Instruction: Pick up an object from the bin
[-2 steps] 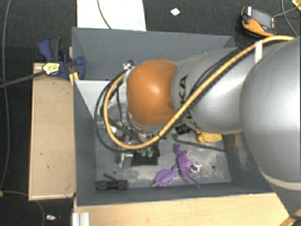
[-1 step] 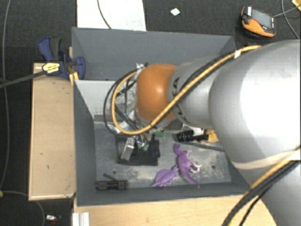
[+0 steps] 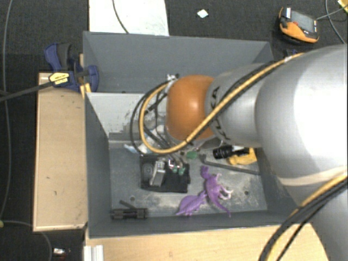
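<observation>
My gripper (image 3: 159, 174) hangs below the arm's wrist, low in the middle of the bin. It sits right over a black boxy thing (image 3: 175, 184) on the bin floor, and whether it touches that thing I cannot tell. Just to the right lies a purple toy dinosaur (image 3: 209, 196) on its side. Behind the dinosaur, a black marker (image 3: 224, 152) rests against a yellow piece (image 3: 244, 157), next to a thin grey rod (image 3: 231, 167).
A small black clip-like part (image 3: 129, 213) lies near the bin's front left corner. A pale bluish scrap (image 3: 132, 148) shows at the left, under the wrist cables. The arm and its orange cover hide the back right of the bin.
</observation>
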Action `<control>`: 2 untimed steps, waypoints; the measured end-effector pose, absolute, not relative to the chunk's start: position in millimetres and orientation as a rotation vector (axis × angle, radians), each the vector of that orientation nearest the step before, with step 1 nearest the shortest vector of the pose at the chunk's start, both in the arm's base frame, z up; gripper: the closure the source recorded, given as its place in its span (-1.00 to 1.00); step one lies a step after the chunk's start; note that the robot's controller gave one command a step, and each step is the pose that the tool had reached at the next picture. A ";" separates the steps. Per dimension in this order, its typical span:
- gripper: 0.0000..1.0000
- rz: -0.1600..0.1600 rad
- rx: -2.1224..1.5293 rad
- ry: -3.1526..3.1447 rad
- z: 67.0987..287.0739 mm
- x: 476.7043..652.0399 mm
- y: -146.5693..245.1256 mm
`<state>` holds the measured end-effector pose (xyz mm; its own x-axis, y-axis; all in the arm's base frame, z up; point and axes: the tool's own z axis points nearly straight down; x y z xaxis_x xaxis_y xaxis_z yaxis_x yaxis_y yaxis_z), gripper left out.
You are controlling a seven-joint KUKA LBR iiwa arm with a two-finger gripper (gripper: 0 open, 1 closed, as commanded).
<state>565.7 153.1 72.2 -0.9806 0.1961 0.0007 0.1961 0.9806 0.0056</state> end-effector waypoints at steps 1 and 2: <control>-1.00 -0.011 -0.529 -3.095 72.4 566.2 172.8; -1.00 -0.013 -0.319 -3.124 73.6 565.8 155.9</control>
<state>565.8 155.9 73.6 -0.9794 0.2019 0.0026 0.2019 0.9794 0.0083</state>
